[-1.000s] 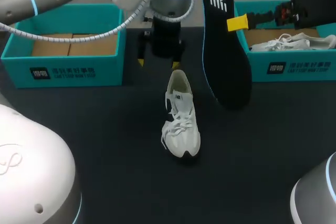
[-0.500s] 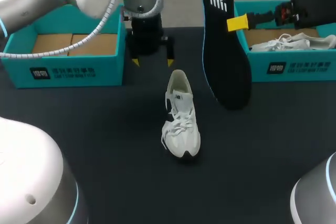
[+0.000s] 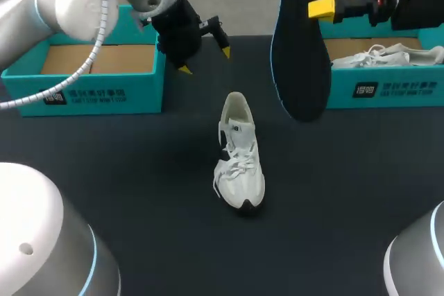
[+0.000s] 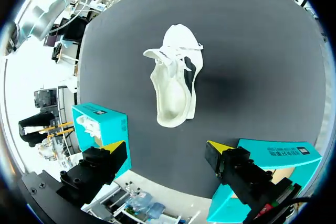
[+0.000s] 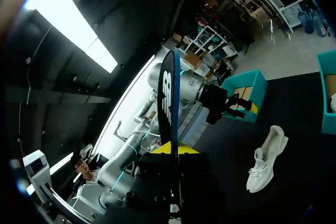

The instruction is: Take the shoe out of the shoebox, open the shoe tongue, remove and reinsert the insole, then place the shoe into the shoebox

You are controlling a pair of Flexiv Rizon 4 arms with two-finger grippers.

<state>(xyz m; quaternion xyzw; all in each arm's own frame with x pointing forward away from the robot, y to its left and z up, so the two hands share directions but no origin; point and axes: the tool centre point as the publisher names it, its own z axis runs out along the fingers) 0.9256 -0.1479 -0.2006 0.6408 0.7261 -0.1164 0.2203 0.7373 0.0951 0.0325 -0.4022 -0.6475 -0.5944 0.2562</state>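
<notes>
Status, going left to right. On your left, the open teal cardboard shoebox [image 3: 90,91] sits at the far side of the dark desk [image 3: 139,192]. The left end effector [image 3: 205,60] hangs just beside its near corner, yellow-tipped fingers spread apart and holding nothing. In the middle of the desk is the white lace-up sneaker [image 3: 239,154], upright on its sole with the heel opening toward the boxes, well apart from both arms. To its right the long black foam insole [image 3: 298,60] dangles in the air, wide end down, with the right end effector [image 5: 173,149] clamped on its edge near the upper end. Furthest right is a second teal shoebox [image 3: 388,89] with another white shoe [image 3: 388,55] inside.

What I'd worry about: nothing is pinning the sneaker, so if you feed the insole in and it snags the collar or tongue, the shoe will likely tip or skate. The insole's only pinched at one edge, so it could swivel or fold too.
</notes>
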